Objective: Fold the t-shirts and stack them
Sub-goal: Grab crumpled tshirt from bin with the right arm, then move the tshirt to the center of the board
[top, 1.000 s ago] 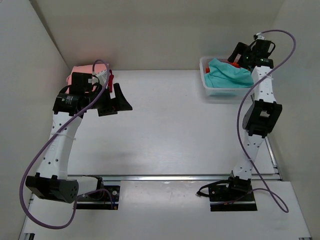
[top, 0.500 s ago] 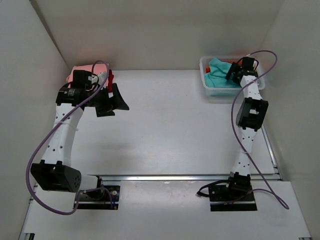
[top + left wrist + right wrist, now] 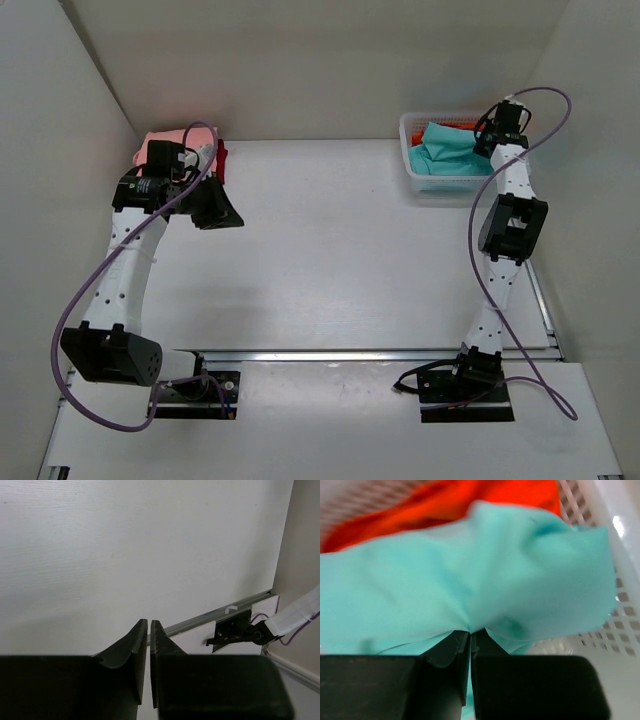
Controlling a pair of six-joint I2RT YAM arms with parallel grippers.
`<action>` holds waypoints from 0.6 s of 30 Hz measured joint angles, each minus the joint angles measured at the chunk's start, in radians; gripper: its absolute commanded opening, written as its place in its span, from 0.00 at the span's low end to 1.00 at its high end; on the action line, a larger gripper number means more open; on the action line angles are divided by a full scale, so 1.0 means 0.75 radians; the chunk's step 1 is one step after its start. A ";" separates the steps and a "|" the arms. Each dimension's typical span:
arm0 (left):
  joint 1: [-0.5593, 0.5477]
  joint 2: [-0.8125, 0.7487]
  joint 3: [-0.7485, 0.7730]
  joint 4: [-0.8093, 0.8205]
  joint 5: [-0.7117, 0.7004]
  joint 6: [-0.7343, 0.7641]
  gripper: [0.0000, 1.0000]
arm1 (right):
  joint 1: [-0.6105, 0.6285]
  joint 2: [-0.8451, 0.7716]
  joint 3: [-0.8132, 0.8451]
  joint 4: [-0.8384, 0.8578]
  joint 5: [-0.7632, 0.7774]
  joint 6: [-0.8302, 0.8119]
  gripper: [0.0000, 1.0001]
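- Currently pinches a bunched fold of the soft teal cloth t-shirt [image 3: 470, 570] with the right tool [image 3: 470, 632], jaws closed tight on the cloth, inside the white mesh plastic basket [image 3: 615, 580] at the far right of the pale counter [image 3: 350, 250].
- Holds nothing in the left tool [image 3: 149, 627], jaws all but closed, over bare counter near the salmon pink t-shirt [image 3: 160, 142] and dark red t-shirt [image 3: 221, 157] at the far left.
- Risks dragging up the bright orange t-shirt [image 3: 445, 505] lying against the teal one, through cloth clinging to cloth.
- Risks tipping or sliding the light basket, through a snag on its mesh wall.
- Risks slipping off so thin a pinch on a quick lift.
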 measured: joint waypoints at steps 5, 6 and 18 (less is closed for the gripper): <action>-0.025 -0.069 -0.002 0.025 -0.043 -0.034 0.25 | 0.103 -0.291 -0.048 -0.002 0.021 -0.109 0.00; -0.025 -0.096 -0.010 0.042 -0.043 -0.043 0.26 | 0.118 -0.363 -0.052 0.004 0.017 -0.119 0.00; -0.052 -0.232 0.130 0.187 -0.066 -0.128 0.40 | 0.552 -1.389 -0.395 0.122 0.057 -0.160 0.00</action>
